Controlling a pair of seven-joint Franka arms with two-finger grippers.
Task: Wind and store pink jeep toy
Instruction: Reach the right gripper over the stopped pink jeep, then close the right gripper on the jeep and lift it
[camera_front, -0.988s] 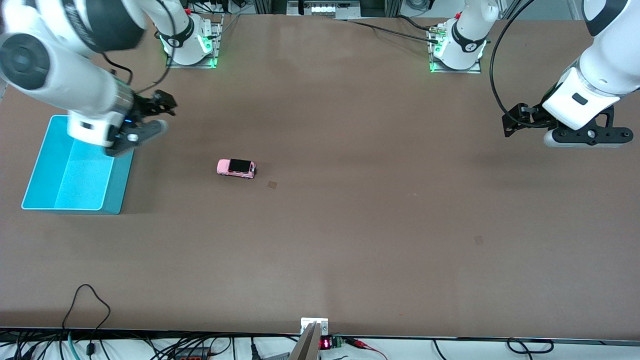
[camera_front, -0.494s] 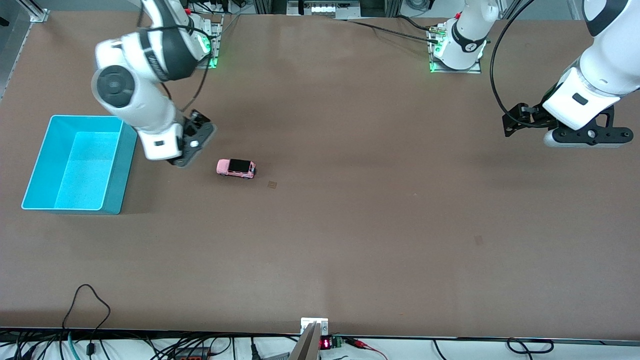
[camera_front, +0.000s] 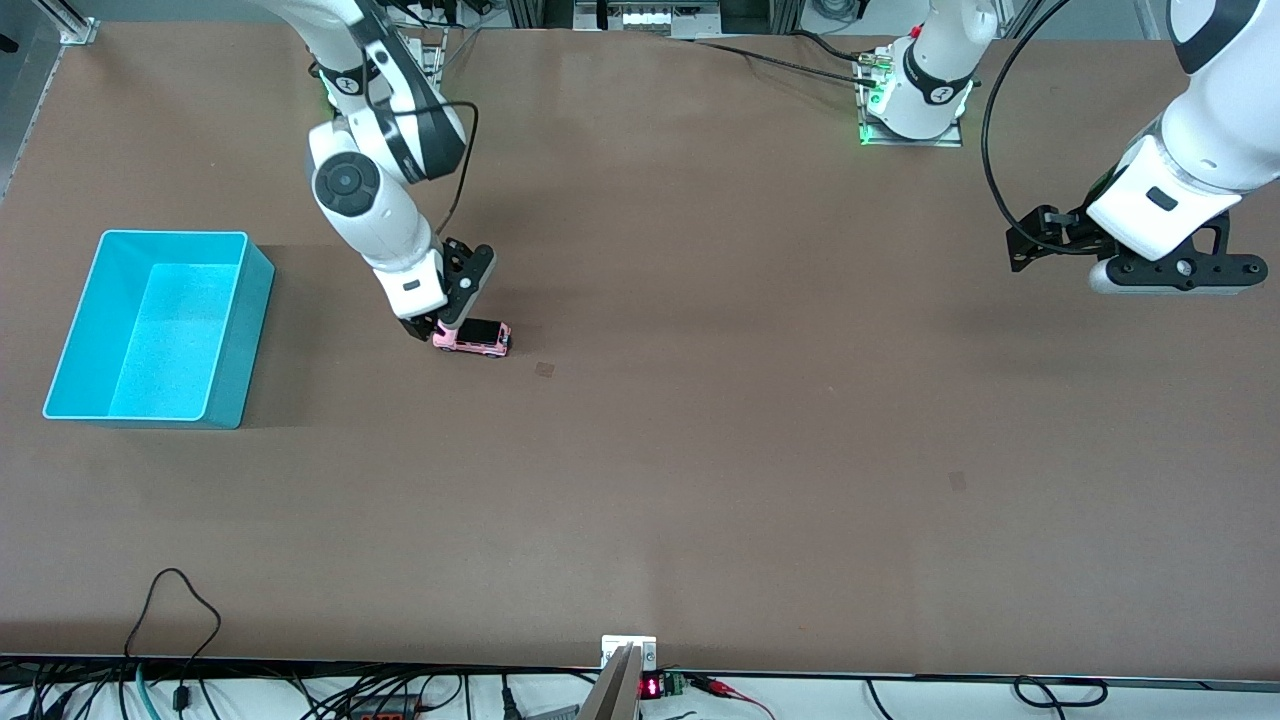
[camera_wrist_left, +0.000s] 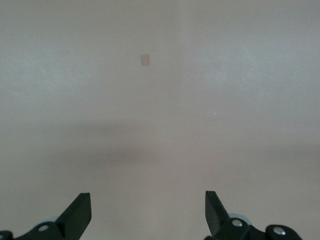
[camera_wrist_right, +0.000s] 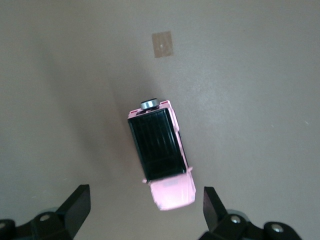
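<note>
The pink jeep toy (camera_front: 473, 337) stands on the brown table, light pink with a black ribbed roof. My right gripper (camera_front: 432, 330) is open and low over the jeep's end toward the cyan bin (camera_front: 150, 330). In the right wrist view the jeep (camera_wrist_right: 161, 157) lies between and just ahead of the spread fingertips (camera_wrist_right: 80, 202), its pink hood closest to them, nothing gripped. My left gripper (camera_front: 1165, 270) waits open in the air over the left arm's end of the table; the left wrist view shows only bare table between its fingertips (camera_wrist_left: 82, 207).
The cyan bin is open and empty at the right arm's end of the table. A small tape patch (camera_front: 544, 369) lies on the table beside the jeep, nearer the front camera; it also shows in the right wrist view (camera_wrist_right: 162, 44). Cables run along the table's front edge.
My right arm has swung from over the cyan bin toward the table's middle and come down to the pink jeep. The jeep and the left arm have not moved.
</note>
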